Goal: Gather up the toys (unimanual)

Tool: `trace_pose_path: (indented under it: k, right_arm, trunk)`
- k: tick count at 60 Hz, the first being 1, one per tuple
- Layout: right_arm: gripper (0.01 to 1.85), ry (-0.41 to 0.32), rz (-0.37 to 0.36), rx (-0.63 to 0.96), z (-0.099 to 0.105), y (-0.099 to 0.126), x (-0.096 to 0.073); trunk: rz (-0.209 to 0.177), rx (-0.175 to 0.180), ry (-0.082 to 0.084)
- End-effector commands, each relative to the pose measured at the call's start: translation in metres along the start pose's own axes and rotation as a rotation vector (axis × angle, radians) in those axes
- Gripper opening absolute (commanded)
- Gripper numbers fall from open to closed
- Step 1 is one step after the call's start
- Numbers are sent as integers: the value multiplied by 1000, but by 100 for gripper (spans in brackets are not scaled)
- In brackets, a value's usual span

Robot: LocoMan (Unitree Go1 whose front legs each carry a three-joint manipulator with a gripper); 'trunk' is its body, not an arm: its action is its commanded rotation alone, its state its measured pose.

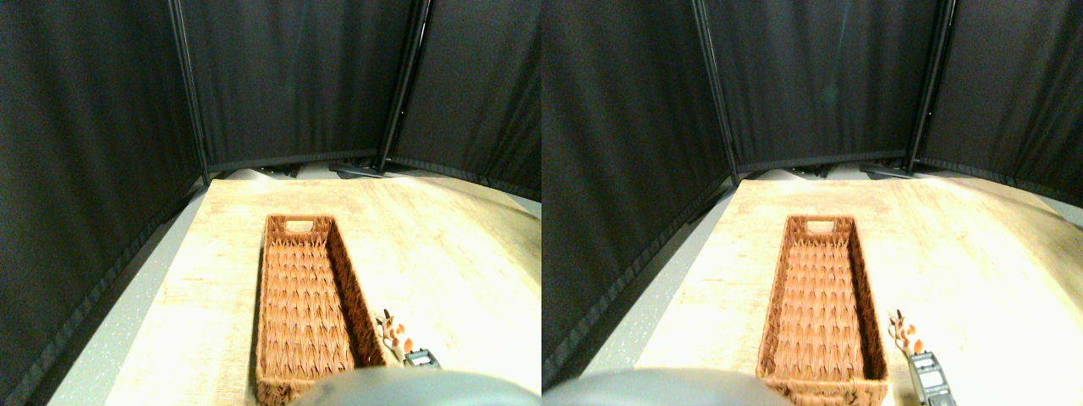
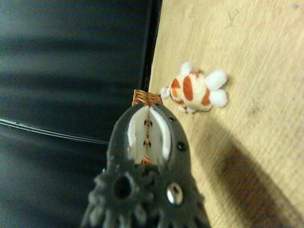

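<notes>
Gripper point(image 1: 420, 359) near toy point(image 1: 393, 333), not touching; jaw state can't tell. Toy on table point(image 1: 457, 254) beside basket point(image 1: 306, 304).

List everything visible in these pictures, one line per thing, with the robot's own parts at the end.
Small white plush toy with orange patches: one, white and orange, lying on the table just right of the basket's near end, ahead of the gripper; outside the basket.
Long brown wicker basket: one, brown, lengthwise on the table, nothing visible inside, a handle slot in its far end wall.
Pale wood-grain table: one, light beige, under the basket and toy.
Black fabric screen panels: several, black with dark posts, standing behind and to both sides of the table.
Grey floor: one strip, grey, left of the table.
Right gripper: one, dark grey, at the lower right, near the toy and not touching it.
</notes>
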Motion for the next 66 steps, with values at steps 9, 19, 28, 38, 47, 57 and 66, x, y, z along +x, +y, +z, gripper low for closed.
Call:
trace_pose_path:
  k: [9, 19, 28, 38, 47, 57, 66]
  right_arm:
    - [6, -42, 3, -3, 8, -2, 0]
    - [6, -46, 11, 8, 8, -3, -1]
    - [6, -56, 29, 15, 9, -5, -1]
    - [6, -48, 17, 41, 10, -5, -2]
    - [21, -37, 52, 180, 12, -10, 1]
    - [55, 19, 51, 435, 12, -20, 7]
    - [69, 57, 54, 584, 14, -27, 14]
  trunk:
    - [1, -7, -2]
    - [2, -8, -3]
    - [2, -10, -4]
    - [3, -13, -4]
    - [4, -13, -3]
    - [3, -18, -2]
    - [3, -23, -2]
